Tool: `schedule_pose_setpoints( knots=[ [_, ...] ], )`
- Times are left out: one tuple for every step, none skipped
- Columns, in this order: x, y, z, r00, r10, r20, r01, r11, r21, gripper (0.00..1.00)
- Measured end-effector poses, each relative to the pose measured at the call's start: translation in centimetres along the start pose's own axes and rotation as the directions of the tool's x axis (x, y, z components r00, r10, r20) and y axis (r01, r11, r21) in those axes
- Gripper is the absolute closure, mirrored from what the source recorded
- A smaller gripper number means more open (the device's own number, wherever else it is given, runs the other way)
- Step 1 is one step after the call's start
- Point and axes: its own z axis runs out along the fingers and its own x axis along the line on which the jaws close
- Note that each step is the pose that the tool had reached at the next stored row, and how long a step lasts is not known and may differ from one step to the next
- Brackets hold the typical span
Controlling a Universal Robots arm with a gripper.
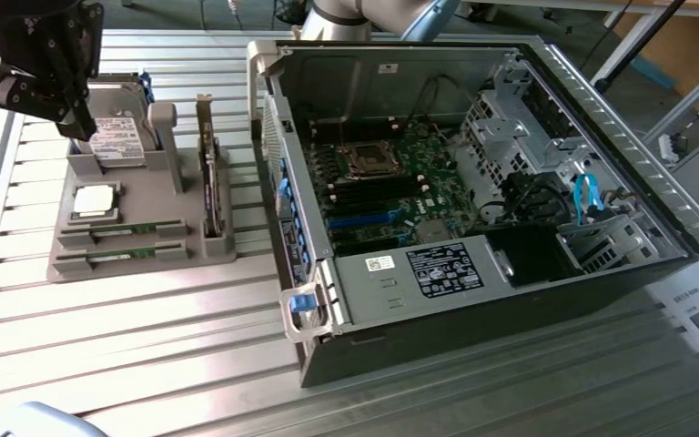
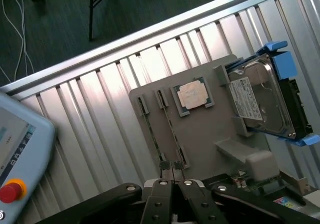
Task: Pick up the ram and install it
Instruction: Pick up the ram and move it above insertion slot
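The ram (image 1: 125, 230) sits slotted in the grey holder (image 1: 156, 205) at the exterior view's lower left (a second stick beside it). The gripper (image 1: 76, 123) hangs at upper left, fingers pinched together, empty: the approach. Grasping likely needs them parted and aligned lengthwise.

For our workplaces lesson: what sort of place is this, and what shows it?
Probably a robotics lab for PC assembly: an open PC case on a slatted table, a holder with ram and a hard drive, a teach pendant.
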Motion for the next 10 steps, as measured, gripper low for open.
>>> schedule_pose_setpoints(
  knots=[
    [0.00, 0.00, 0.01, 0.9999, -0.013, -0.0006, 0.013, 0.9999, -0.0001, 0.90],
    [0.00, 0.00, 0.01, 0.9996, -0.027, -0.0012, 0.027, 0.9996, -0.0002, 0.90],
    [0.00, 0.00, 0.01, 0.9992, -0.040, -0.0018, 0.040, 0.9992, -0.0004, 0.90],
    [0.00, 0.00, 0.02, 0.9986, -0.054, -0.0024, 0.054, 0.9986, -0.0006, 0.90],
    [0.00, 0.00, 0.03, 0.9977, -0.068, -0.0029, 0.068, 0.9977, -0.0007, 0.90],
    [0.00, 0.00, 0.03, 0.9968, -0.080, -0.0034, 0.080, 0.9968, -0.0008, 0.90],
    [0.00, 0.00, 0.03, 0.9958, -0.091, -0.0039, 0.091, 0.9958, -0.0010, 0.90],
    [0.00, 0.00, 0.04, 0.9943, -0.107, -0.0045, 0.107, 0.9943, -0.0012, 0.90],
    [0.00, 0.00, 0.04, 0.9919, -0.127, -0.0054, 0.127, 0.9919, -0.0015, 0.90],
    [0.00, 0.00, 0.05, 0.9903, -0.139, -0.0059, 0.139, 0.9903, -0.0016, 0.90]
  ],
)
